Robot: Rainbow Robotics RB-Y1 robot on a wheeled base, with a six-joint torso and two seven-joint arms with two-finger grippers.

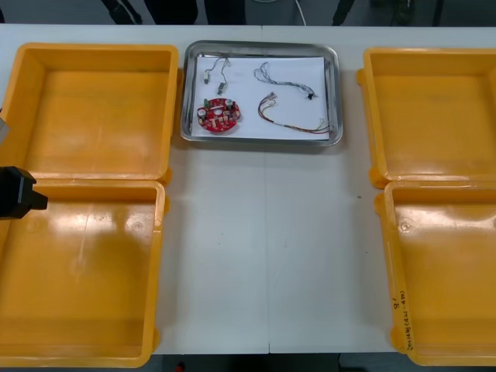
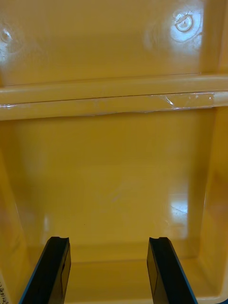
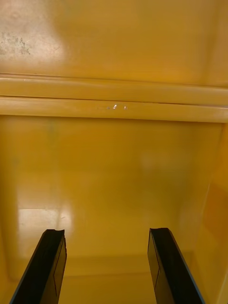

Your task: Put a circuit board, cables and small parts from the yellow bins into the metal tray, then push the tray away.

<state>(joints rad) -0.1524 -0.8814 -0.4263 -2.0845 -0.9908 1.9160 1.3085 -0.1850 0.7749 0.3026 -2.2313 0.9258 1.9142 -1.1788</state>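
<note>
The metal tray [image 1: 335, 93], white inside, sits at the far middle of the table. In it lie a round red circuit board [image 1: 218, 114], small metal parts [image 1: 215, 71], a thin dark cable [image 1: 283, 77] and a red and yellow cable [image 1: 291, 120]. My left gripper [image 3: 105, 232] stands open over the bare floor of a yellow bin [image 3: 114, 180], nothing between its fingers. My right gripper [image 2: 108, 239] is open too, above the floor of another yellow bin [image 2: 114, 190]. A black part of my left arm [image 1: 17, 194] shows at the left edge.
Two yellow bins stand on the left, far [image 1: 97, 108] and near [image 1: 77, 271], and two on the right, far [image 1: 434, 108] and near [image 1: 446, 271]. Bare white table [image 1: 267, 248] runs between them, in front of the tray.
</note>
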